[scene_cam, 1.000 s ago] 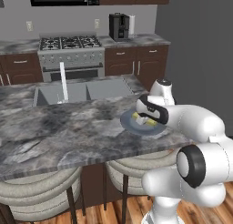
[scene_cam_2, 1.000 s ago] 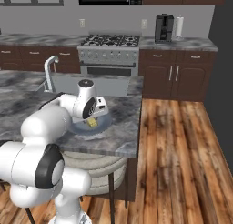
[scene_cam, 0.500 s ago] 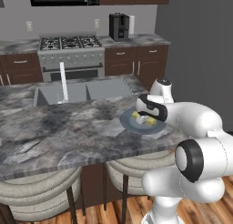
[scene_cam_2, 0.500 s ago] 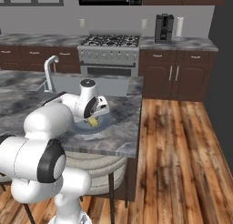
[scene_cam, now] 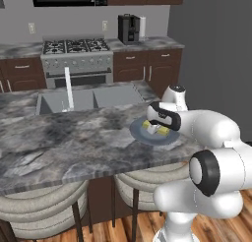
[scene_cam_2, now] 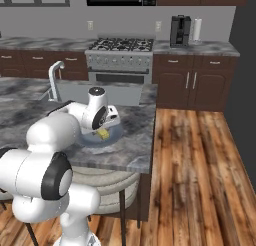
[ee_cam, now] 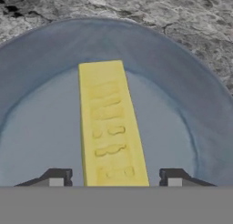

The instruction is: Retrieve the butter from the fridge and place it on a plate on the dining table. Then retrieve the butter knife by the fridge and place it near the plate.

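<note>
The gripper [ee_cam: 112,177] sits low over the plate [ee_cam: 191,104], its tips spread to either side of the butter [ee_cam: 109,123] with clear gaps showing between each tip and the yellow stick, so it reads as released, not clenched. The butter lies flat in the plate's well, running straight ahead of the gripper and passing between the tips at its near end. The plate itself rests on the marbled surface [scene_cam: 59,142], close to the edge just past the gripper in the left base view. Here's the danger: the tips bracket the stick closely, so if the hand pulls away sideways or twists before it lifts, one tip could catch the butter and drag it toward the rim or off the plate. A straight rise looks the safest exit. A second worry is the plate's spot near the surface edge [scene_cam_2: 150,140]: a nudge from the wrist on the way out could slide it outward toward the floor. The knife is yet to be fetched, so a disturbed plate would spoil that placement too.
</note>
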You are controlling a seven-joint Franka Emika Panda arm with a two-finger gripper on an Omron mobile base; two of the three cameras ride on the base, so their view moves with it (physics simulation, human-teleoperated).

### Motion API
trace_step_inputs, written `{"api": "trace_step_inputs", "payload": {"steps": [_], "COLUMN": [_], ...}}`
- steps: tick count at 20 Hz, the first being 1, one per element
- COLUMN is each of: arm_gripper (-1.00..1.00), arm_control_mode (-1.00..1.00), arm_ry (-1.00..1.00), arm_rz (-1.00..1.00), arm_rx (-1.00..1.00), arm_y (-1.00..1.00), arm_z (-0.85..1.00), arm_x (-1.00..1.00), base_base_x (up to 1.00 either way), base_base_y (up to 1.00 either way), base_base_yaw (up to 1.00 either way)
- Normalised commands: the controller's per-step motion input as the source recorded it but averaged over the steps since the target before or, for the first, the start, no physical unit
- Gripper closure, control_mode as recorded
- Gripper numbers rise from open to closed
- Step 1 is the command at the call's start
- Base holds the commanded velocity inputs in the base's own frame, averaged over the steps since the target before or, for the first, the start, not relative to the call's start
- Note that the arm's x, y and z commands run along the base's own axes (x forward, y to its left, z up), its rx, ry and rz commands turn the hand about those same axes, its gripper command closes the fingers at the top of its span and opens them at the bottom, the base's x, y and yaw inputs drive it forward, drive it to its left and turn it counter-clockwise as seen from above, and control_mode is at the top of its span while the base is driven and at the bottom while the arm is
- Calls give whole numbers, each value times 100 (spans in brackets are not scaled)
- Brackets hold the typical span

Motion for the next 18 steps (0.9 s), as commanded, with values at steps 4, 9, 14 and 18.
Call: {"api": "trace_step_inputs", "payload": {"steps": [4, 9, 14, 18], "arm_gripper": [-100, -100, -100, -100], "arm_control_mode": [-100, -100, -100, -100], "arm_ry": [1, 2, 2, 2], "arm_rz": [0, 0, 0, -7], "arm_rx": [0, 0, 0, -9], "arm_y": [0, 0, 0, 0], "arm_z": [0, 23, 71, 74], "arm_x": [0, 0, -24, -34], "base_base_x": [0, 0, 0, 0], "base_base_y": [0, 0, 0, 0], "base_base_yaw": [0, 0, 0, 0]}}
